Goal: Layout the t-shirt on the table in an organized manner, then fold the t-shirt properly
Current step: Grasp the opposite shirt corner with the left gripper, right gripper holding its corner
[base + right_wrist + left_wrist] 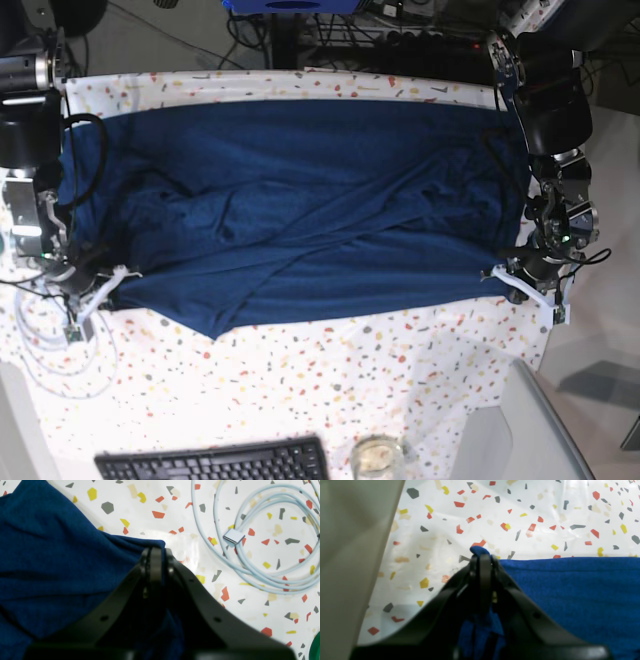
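Observation:
The dark navy t-shirt (300,200) lies spread wide across the flecked table (400,370), with creases and a folded-over flap along its near side. My left gripper (481,556) is shut on a pinch of the t-shirt's edge (570,592) just above the table (495,510). In the base view it (515,280) is at the shirt's near right corner. My right gripper (156,551) is shut on a corner of the t-shirt (50,555) over the table (175,540). In the base view it (95,290) is at the near left corner.
A coiled white cable (262,577) with a silver plug (233,536) lies right of my right gripper; it also shows in the base view (40,345). A black keyboard (215,463) and a glass (378,457) sit at the front edge. A pale panel (350,555) stands left of my left gripper.

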